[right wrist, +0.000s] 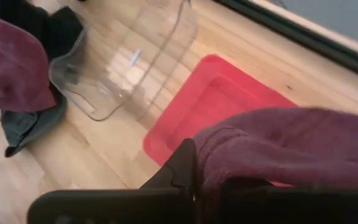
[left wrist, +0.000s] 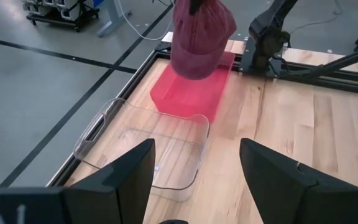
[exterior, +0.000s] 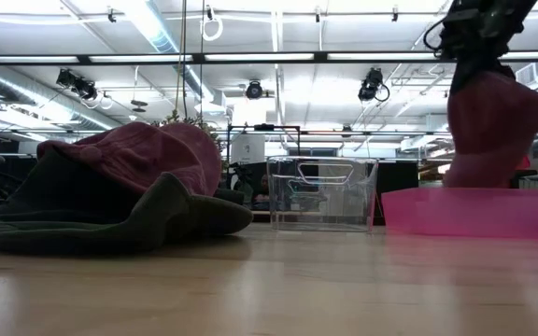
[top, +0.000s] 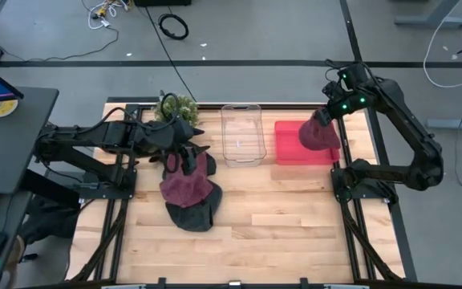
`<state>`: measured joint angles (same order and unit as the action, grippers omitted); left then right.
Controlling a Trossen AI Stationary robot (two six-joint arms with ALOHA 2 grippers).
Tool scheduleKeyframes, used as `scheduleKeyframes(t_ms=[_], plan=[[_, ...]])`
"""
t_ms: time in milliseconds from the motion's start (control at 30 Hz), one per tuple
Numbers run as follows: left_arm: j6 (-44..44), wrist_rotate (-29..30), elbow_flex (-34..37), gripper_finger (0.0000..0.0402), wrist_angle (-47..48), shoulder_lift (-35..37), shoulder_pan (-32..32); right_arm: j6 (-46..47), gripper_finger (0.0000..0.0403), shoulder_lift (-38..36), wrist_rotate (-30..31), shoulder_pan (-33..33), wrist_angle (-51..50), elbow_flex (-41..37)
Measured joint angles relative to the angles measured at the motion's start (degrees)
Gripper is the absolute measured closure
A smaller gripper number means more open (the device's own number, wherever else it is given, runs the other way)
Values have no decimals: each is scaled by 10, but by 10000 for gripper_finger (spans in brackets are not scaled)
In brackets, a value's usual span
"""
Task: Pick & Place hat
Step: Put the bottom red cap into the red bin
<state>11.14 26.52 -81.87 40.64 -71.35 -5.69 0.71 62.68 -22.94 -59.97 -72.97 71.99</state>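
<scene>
A maroon hat point(top: 319, 135) hangs from my right gripper point(top: 330, 108) over the red bin point(top: 291, 152) at the table's far right. In the low view this hat point(exterior: 493, 121) reaches down behind the red bin's near wall point(exterior: 474, 213). Toward the table's left, another maroon hat point(top: 187, 183) lies on top of a dark green hat point(top: 192, 213), which rests flat on the wood. My left gripper point(left wrist: 194, 180) is open and hovers just beyond the far end of that pile, touching nothing. A clear bin point(top: 241, 132) stands between the pile and the red bin. My right gripper is shut on the top of the maroon hat point(right wrist: 229, 162), coming at it from above. The cloth is bunched beside the dark finger point(right wrist: 180, 171); one layer or several, I cannot tell. The hat hangs slack below the gripper, and the red bin's wall hides its lower end.
A small green plant point(top: 175, 107) stands at the far edge behind my left arm. Bare wood point(top: 295, 225) lies across the near half of the table. Both arm bases sit on dark frames at the table's left and right sides.
</scene>
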Motion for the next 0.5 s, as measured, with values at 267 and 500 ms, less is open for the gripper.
scheduleKeyframes(t_ms=[267, 500], plan=[[0, 0, 0, 163, 0, 0, 0, 2, 388, 1, 0, -22, 49, -107], [-3, 8, 0, 163, 0, 0, 1, 45, 388, 0, 0, -25, 90, -159]])
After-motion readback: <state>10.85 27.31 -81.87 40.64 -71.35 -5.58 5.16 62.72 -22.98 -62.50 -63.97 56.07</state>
